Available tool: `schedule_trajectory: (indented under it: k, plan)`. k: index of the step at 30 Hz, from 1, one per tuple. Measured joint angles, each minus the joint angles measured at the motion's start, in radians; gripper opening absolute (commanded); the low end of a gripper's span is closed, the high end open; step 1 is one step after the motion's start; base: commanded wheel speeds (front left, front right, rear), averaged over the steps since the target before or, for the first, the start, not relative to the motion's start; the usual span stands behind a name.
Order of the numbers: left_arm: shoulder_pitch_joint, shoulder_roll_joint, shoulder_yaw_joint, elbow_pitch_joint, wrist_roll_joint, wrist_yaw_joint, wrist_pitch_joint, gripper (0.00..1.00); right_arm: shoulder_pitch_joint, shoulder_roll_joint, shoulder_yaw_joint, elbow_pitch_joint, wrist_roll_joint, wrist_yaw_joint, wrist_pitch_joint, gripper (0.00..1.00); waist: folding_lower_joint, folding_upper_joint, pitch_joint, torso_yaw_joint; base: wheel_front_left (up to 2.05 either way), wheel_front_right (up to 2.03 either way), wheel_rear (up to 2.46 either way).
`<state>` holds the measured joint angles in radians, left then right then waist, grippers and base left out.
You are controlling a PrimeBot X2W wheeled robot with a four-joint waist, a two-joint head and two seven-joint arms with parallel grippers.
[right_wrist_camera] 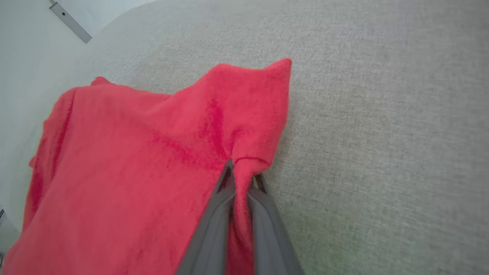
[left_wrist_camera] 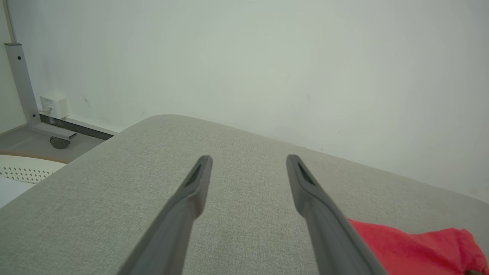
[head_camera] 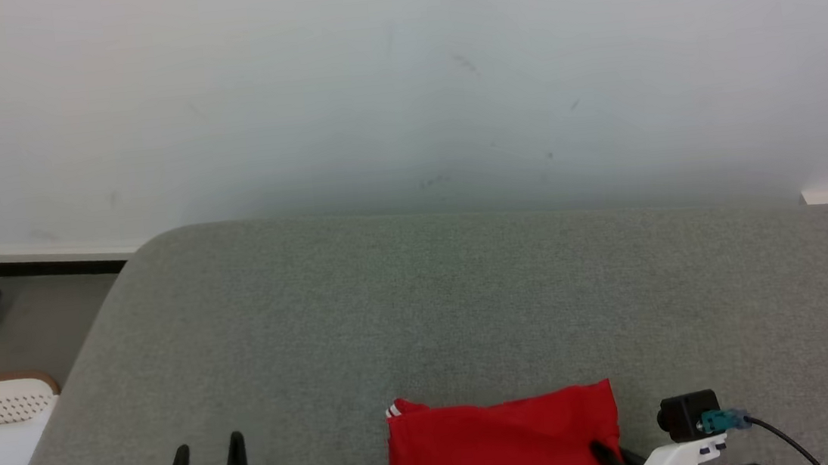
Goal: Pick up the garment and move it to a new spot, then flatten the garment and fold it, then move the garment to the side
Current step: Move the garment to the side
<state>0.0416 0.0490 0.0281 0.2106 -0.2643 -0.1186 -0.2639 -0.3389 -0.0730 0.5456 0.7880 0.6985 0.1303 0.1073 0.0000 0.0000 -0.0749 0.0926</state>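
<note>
Grey surface bears the red garment, pinched by right gripper

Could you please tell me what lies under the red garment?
The red garment lies on the grey cushion, which shows beside it. The right gripper pinches a fold at its edge. Anything directly beneath the cloth is covered.

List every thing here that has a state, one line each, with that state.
Red fleece garment: folded, lying on the grey fabric surface, with a fold at one edge pinched up.
Right gripper: shut on that fold of the garment.
Left gripper: open, holding nothing, clear of the garment.
Grey fabric surface: carries the garment near its front edge.
</note>
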Motion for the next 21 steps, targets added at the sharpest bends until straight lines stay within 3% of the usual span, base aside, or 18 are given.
schedule_trajectory:
  k: [11,21]
  plan:
    - [-0.007,0.000,-0.061,0.011,-0.005,-0.001,0.000,1.00,-0.059,-0.080,-0.002,-0.008,0.007,0.000,-0.079,0.00,0.0000,0.0000,-0.015,-0.071,0.00,0.00,0.00]
    - [-0.011,0.000,-0.128,-0.008,-0.018,0.007,0.000,1.00,-0.090,-0.155,-0.051,-0.040,0.005,0.000,-0.100,0.00,0.0000,0.0000,-0.020,-0.222,0.00,0.00,0.00]
